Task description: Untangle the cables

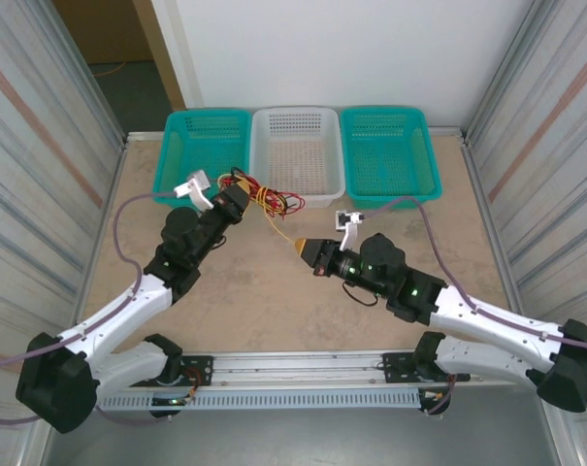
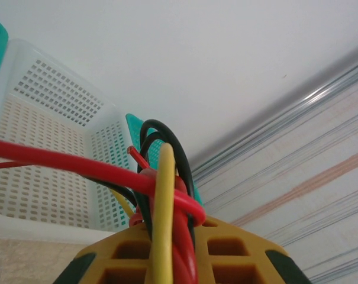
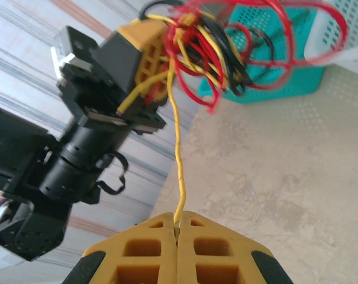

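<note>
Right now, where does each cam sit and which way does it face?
Top external: above and behind the arm bases, looking down at the table; both arms, left hand and right hand show.
Left wrist: on the left arm, tilted up past its own fingers and the cable tangle toward the white basket and wall.
Right wrist: on the right arm, facing the left hand across the table; its own fingers pinch a yellow cable.
Shared: top and right wrist both show the left hand holding the tangle.

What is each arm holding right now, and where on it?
The left gripper clamps the tangled cables where they bunch. The right gripper, jaws shut, pinches a yellow cable taut from that tangle; whether at its tip is hidden.
</note>
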Robot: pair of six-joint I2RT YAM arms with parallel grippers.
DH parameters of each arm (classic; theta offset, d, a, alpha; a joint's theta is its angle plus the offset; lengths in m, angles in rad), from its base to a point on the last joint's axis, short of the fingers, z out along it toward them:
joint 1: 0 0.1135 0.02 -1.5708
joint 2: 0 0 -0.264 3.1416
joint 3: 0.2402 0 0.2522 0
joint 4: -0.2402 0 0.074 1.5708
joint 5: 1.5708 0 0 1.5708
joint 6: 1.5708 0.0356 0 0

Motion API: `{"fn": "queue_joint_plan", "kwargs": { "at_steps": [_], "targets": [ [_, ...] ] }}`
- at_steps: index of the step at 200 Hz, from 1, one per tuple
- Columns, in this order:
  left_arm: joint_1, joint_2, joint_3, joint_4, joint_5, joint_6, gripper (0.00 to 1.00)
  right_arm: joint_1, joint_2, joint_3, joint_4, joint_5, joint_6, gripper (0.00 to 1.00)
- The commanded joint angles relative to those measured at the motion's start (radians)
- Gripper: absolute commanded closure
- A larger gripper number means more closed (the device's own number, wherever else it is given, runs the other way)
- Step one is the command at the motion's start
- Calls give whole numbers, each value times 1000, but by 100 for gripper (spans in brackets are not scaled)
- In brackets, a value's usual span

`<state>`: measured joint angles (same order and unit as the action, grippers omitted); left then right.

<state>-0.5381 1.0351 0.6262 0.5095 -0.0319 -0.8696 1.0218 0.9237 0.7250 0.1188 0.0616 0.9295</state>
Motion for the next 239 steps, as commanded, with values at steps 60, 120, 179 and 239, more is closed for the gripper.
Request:
{"fn": "queue_joint_plan", "kwargs": {
  "at_steps": [60, 120, 179, 239],
  "targets": [
    [-79, -61, -21, -128, 141, 220, 100, -306, 180, 559, -481, -138, -156, 100],
    [-71, -87, 14, 6, 586, 178, 100, -587, 341, 562, -429, -365, -100, 100],
    [-65, -136, 59, 106, 605, 110, 100, -609, 377, 386, -297, -406, -25, 100],
    [-62, -168, 32, 147, 168, 169, 100, -416, 260, 85, -78, -276, 74, 100]
  ]
}}
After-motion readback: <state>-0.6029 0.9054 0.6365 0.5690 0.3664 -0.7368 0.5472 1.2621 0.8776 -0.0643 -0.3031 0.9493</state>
